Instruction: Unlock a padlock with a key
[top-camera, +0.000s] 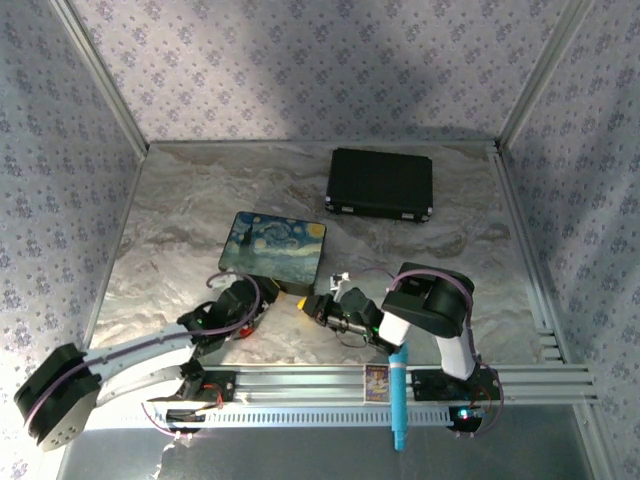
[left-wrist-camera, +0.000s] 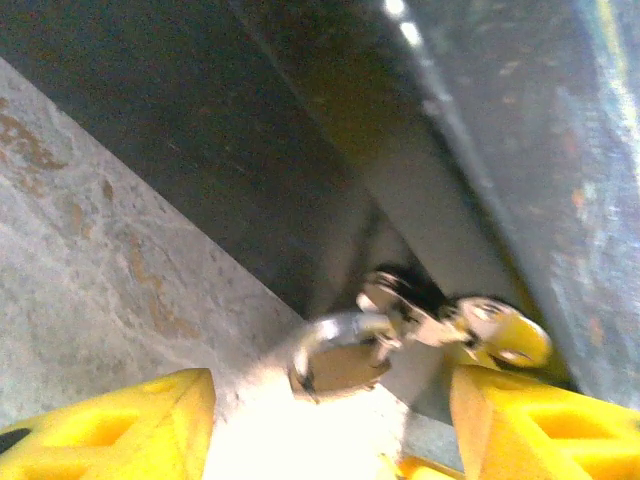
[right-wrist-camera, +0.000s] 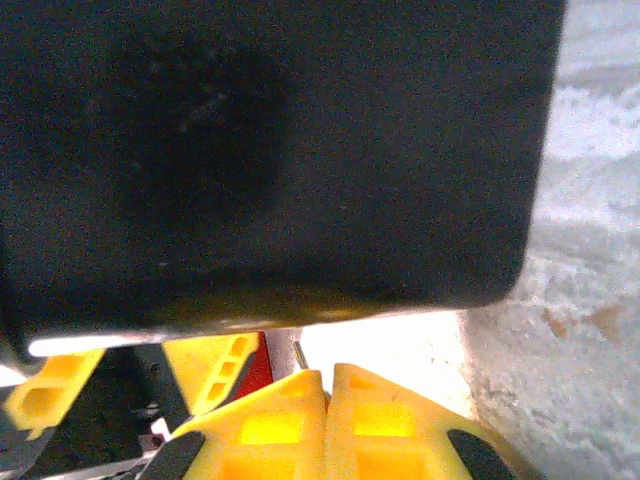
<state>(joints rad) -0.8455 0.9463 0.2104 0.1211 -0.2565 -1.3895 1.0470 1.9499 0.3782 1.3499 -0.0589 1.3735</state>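
My right fingers (right-wrist-camera: 390, 425) are clenched on the key (right-wrist-camera: 298, 353), a thin silver sliver poking out at their tips; my left fingers (left-wrist-camera: 110, 430) stand released, the padlock (left-wrist-camera: 335, 350) hanging between them from the clasp on the painted box (top-camera: 275, 250); farther back sits a black case (top-camera: 380, 183).

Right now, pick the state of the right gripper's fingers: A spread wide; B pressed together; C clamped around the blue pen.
B: the right gripper has its yellow fingers meeting at a seam, with a thin silvery sliver, likely the key, poking up beside it.
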